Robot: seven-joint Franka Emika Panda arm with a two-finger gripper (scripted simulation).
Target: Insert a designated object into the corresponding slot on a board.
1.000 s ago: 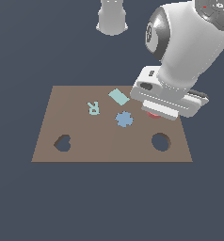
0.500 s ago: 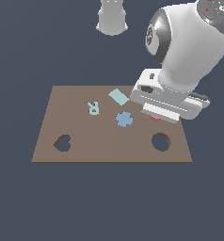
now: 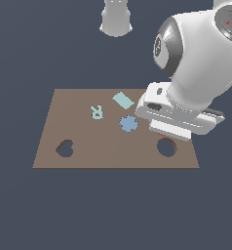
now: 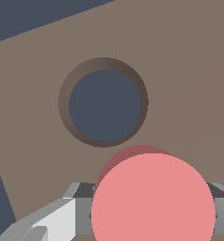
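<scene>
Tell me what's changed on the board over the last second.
The gripper has moved low over the board toward the round hole, with the red disc between its fingers. The blue gear piece, teal rectangle and heart hole are unchanged.

The exterior view looks down at a slant from the board's point(image 3: 84, 146) near side, far enough to take in all of it. The wrist view looks down from close above. Both share the round hole point(image 3: 166, 147) point(image 4: 104, 104) and surrounding board.
</scene>
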